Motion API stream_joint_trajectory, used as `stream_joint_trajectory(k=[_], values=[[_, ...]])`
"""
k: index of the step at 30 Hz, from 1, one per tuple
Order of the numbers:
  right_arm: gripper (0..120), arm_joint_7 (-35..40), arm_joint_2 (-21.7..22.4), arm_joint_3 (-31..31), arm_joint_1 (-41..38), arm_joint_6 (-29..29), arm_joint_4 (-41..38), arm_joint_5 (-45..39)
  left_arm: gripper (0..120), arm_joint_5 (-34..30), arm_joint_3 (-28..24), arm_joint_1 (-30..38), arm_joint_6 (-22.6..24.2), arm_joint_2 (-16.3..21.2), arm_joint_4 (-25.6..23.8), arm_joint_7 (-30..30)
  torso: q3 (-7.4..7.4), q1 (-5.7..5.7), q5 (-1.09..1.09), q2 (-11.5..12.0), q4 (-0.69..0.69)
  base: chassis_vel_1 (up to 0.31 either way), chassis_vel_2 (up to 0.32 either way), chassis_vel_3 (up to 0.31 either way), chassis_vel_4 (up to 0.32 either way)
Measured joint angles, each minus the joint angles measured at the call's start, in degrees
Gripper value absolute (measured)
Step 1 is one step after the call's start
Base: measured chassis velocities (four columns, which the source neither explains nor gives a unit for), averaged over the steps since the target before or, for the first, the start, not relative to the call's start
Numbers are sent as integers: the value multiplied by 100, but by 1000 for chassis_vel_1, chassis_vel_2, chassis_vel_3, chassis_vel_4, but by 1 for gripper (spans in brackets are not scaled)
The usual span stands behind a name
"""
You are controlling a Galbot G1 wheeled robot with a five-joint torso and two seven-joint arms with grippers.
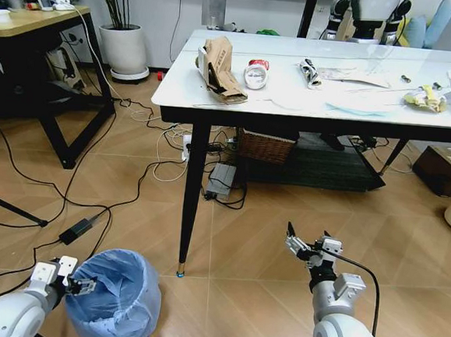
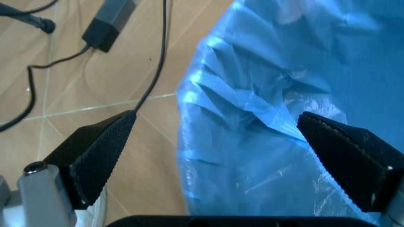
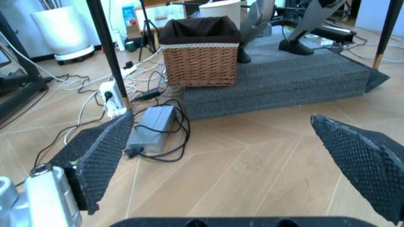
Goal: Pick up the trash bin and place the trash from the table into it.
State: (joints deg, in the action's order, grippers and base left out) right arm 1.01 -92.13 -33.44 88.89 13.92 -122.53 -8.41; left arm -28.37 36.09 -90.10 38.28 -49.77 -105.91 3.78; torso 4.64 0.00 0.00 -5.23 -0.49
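The trash bin (image 1: 114, 298) stands on the floor at the robot's near left, in front of the table (image 1: 292, 111) and left of its front-left leg. The left end effector (image 1: 78, 286) sits at the bin's left rim, its fingers (image 2: 94, 151) spread across the rim. The right end effector (image 1: 307, 245), fingers apart, hangs over the floor before the table. Torn cardboard (image 1: 220, 69), a paper cup (image 1: 256, 74) and crumpled paper (image 1: 311, 72) lie on the table from left to right. A wicker basket (image 3: 200, 50) stands under it.

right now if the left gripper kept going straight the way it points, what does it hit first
Probably the trash bin: the open left gripper already straddles the bag-lined rim, one finger outside over the floor, one inside. Depth is unclear, so contact may be near.
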Motion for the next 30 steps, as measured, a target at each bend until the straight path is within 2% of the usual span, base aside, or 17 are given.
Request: stream_joint_trajectory(k=[11,14,18,22,26,30], values=[[100,5,0,1,5,0,22,-14,99,197,-61,33,-70,-88,211,-144,2,0,1,-2,0,0,0,0,0],[100,8,0,10,16,0,23,-19,86,241,-129,63,-100,-156,289,-145,2,0,0,-2,0,0,0,0,0],[100,10,0,10,19,0,23,-25,77,249,-145,64,-104,-179,297,-145,2,0,1,-3,0,0,0,0,0],[100,15,0,2,24,-2,17,-33,57,255,-148,57,-104,-197,299,-139,3,0,1,-3,0,0,0,0,0],[100,19,0,-5,30,-6,11,-34,48,256,-168,73,-103,-200,310,-130,3,0,2,-4,1,0,0,0,0],[100,23,0,-23,62,-9,-25,-35,29,260,-239,131,-100,-241,333,-111,3,0,2,-4,0,0,0,0,0]])
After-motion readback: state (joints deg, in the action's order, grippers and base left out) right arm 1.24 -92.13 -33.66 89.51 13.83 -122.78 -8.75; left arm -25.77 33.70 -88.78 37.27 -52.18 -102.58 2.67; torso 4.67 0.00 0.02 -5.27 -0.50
